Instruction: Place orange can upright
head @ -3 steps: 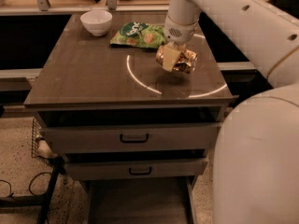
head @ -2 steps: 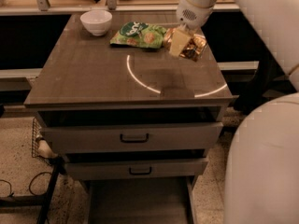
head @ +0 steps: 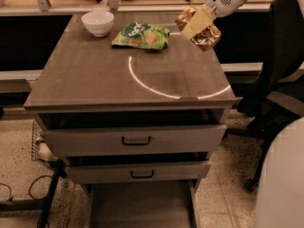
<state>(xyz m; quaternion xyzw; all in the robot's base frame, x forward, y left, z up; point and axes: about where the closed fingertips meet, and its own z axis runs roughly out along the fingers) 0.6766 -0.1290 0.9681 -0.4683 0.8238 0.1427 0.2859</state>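
Observation:
My gripper (head: 197,26) hangs above the back right part of the brown table (head: 95,75), reaching in from the upper right. It is shut on the orange can (head: 205,36), a shiny orange-gold dented can held tilted in the air, well clear of the tabletop. The pale fingers (head: 195,23) cover the can's middle; its gold ends show on both sides.
A white bowl (head: 98,22) stands at the table's back left. A flat green snack bag (head: 141,35) lies at the back centre. Three drawers (head: 135,139) sit under the tabletop. A dark chair (head: 280,80) stands to the right; cables lie on the floor at the left.
The gripper has lifted the orange can off the table's right middle and carried it up and toward the back right. The arm has moved right in the foreground.

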